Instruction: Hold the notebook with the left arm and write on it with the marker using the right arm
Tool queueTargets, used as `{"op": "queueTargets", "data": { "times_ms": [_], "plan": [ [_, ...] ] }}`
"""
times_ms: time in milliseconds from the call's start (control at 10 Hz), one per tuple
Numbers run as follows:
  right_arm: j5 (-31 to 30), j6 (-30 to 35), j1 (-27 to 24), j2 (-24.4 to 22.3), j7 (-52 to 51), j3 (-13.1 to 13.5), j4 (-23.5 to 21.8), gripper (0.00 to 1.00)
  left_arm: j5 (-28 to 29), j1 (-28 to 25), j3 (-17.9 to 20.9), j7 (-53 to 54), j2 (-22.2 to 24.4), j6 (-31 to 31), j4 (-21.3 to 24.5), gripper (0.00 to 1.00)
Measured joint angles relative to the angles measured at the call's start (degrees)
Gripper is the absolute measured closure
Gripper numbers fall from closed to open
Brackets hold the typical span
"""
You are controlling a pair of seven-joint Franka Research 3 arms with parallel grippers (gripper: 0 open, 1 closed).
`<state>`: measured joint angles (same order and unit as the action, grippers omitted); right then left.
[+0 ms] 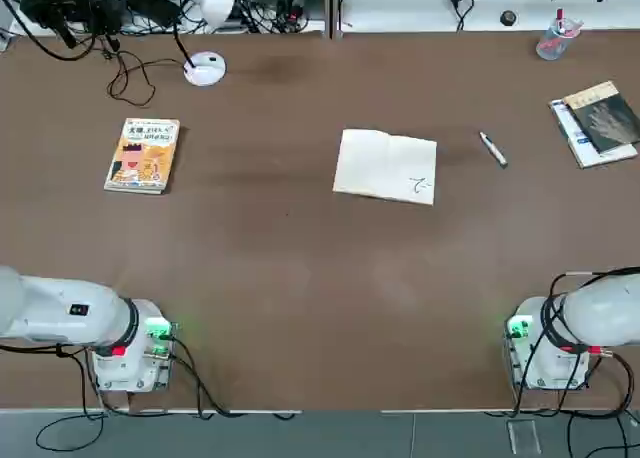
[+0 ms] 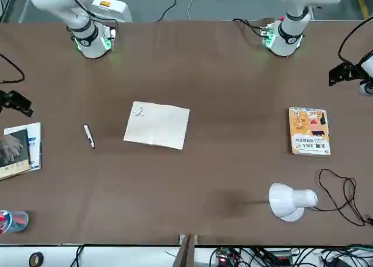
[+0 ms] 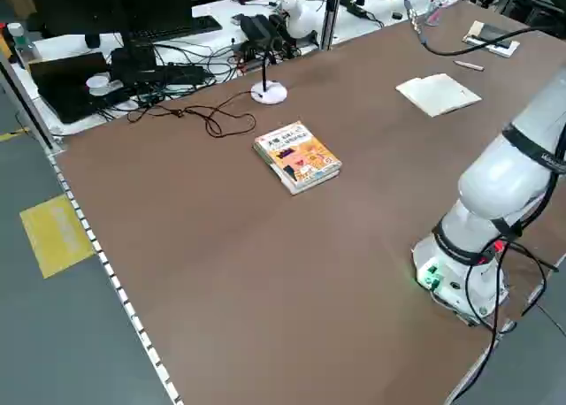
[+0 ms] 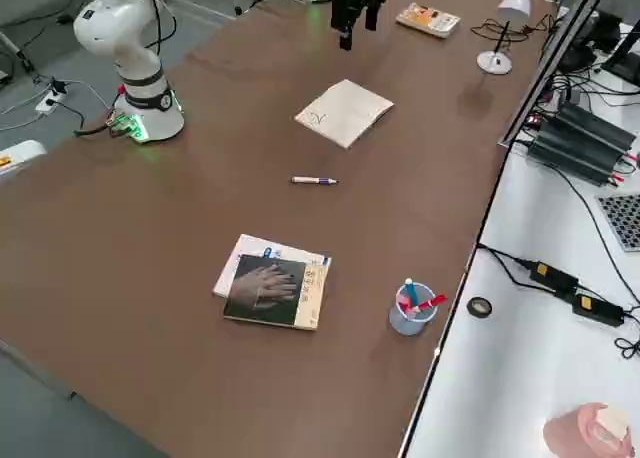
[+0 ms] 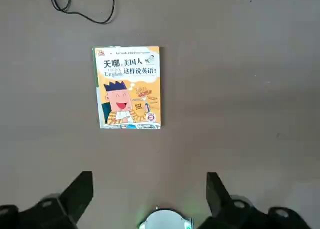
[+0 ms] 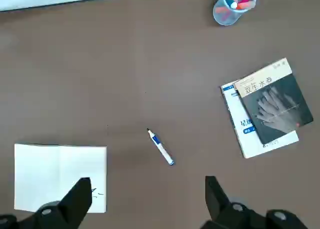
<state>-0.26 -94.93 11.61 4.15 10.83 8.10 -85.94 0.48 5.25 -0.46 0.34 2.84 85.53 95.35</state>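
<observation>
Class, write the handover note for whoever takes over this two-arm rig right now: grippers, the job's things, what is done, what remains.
Left gripper: open, empty, high above the orange book.
Right gripper: open, empty, high above the table.
Notebook: lies open mid-table, unheld, small scribble on its right page.
Marker: flat on the table, right of the notebook, apart from it.
Done: nothing gripped.
Left: left arm pins the notebook; right arm picks up the marker and writes.

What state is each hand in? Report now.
Left hand: open, holding nothing, high above the orange book.
Right hand: open, holding nothing, above the marker and notebook.
</observation>
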Motion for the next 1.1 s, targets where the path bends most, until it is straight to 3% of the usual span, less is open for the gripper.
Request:
{"op": "queueTargets", "data": {
  "times_ms": [600, 1100],
  "plan": [
    [0.0, -0.19, 0.09, 0.0, 0.0, -0.01, 0.01, 0.0, -0.06, 0.8, -0.73, 0.0, -0.35, 0.07, -0.94, 0.0],
    [0.0, -0.42, 0.15, 0.0, 0.0, -0.02, 0.01, 0.0, -0.91, 4.89, -9.68, -8.67, -4.43, 0.3, -6.48, 0.0]
  ]
}}
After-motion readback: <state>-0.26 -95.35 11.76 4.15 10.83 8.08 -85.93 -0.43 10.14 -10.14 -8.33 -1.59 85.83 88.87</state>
